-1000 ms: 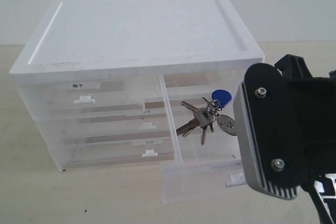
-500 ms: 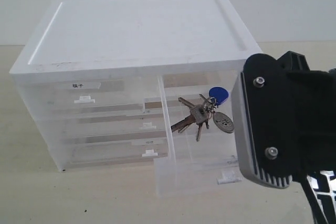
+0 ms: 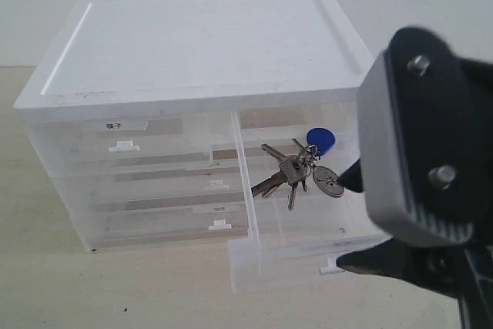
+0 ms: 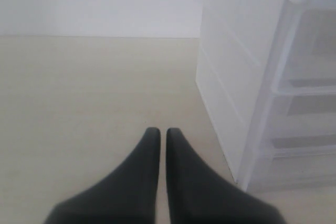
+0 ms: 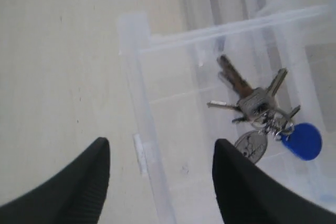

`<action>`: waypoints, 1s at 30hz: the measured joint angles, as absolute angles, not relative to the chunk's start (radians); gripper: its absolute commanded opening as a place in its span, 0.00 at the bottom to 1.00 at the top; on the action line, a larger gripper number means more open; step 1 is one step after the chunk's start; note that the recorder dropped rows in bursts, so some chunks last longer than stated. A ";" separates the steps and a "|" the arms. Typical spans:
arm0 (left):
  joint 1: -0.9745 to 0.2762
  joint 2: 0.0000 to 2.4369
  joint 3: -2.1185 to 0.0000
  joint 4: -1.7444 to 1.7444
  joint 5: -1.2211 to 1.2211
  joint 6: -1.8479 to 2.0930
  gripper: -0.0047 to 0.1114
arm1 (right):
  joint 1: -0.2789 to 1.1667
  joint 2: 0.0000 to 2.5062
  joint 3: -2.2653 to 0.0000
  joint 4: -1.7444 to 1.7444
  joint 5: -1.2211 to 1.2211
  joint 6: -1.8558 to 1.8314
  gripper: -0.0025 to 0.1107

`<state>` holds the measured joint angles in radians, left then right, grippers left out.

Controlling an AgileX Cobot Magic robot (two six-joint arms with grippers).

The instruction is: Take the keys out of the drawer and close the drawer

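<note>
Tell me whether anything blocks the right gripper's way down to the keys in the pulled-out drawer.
Nothing visible does. The drawer is pulled out with its top open, and the keys lie uncovered on its floor. The right gripper hangs open over the drawer's front wall, so it likely only has to pass that rim.

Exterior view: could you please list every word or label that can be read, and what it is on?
White label on the upper left drawer: black characters, too small to read.
Oval tag on the keys: no legible marking.
No other text visible.
</note>
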<state>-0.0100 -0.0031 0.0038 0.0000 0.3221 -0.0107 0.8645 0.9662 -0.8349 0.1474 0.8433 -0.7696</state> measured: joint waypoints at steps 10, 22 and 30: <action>-0.010 -0.003 0.004 0.000 0.322 -0.011 0.08 | 0.860 0.990 -0.862 -0.061 0.608 -0.118 0.49; -0.010 -0.003 0.004 0.000 0.322 -0.011 0.08 | 0.859 1.264 -0.862 -0.379 0.501 0.414 0.49; -0.010 -0.003 0.004 0.000 0.322 -0.011 0.08 | 0.816 1.381 -0.864 -0.396 0.442 0.509 0.48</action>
<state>-0.0100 -0.0031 0.0038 0.0000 0.3221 -0.0107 0.8158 1.3808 -0.8640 -0.3962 0.4422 0.5091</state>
